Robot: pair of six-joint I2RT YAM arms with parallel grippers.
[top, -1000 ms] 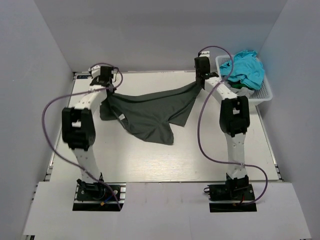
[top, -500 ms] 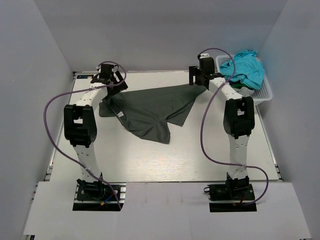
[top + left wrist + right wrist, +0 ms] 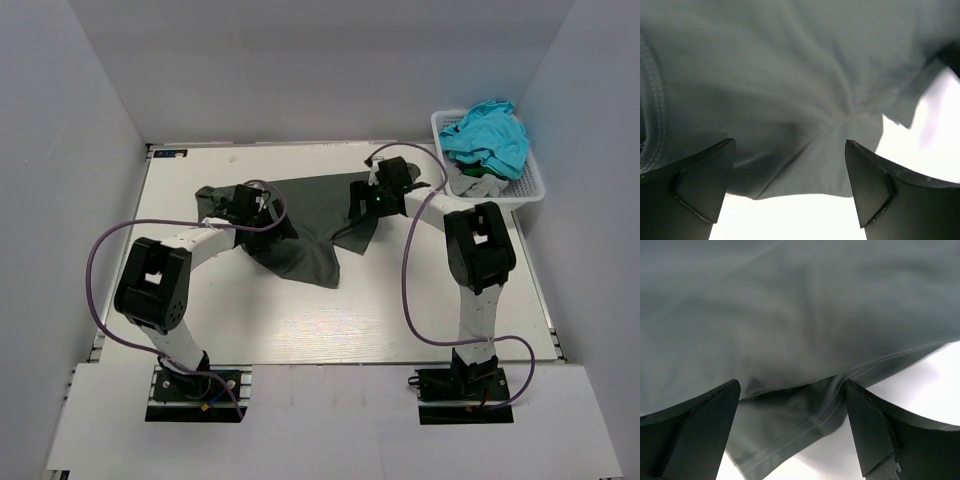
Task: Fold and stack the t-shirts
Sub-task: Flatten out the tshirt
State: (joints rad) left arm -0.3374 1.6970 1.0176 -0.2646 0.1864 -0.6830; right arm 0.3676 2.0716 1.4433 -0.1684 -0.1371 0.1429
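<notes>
A dark charcoal-grey t-shirt (image 3: 312, 212) lies spread and rumpled on the white table (image 3: 300, 325), in the far middle. My left gripper (image 3: 266, 214) hovers over its left part, open, with only cloth and table showing between the fingers (image 3: 695, 185). My right gripper (image 3: 363, 199) hangs over the shirt's right part, also open, above a folded hem (image 3: 800, 425). Neither holds the shirt (image 3: 790, 85). A turquoise t-shirt (image 3: 488, 135) and a light grey one (image 3: 474, 186) lie in the basket.
The white lattice basket (image 3: 536, 186) stands at the far right corner of the table. Grey walls close in the left, back and right sides. Purple cables loop from both arms.
Both grippers went from shut on the shirt's far corners to open. The lifted shirt has dropped flat, and both arms have swung nearer, over the cloth.
</notes>
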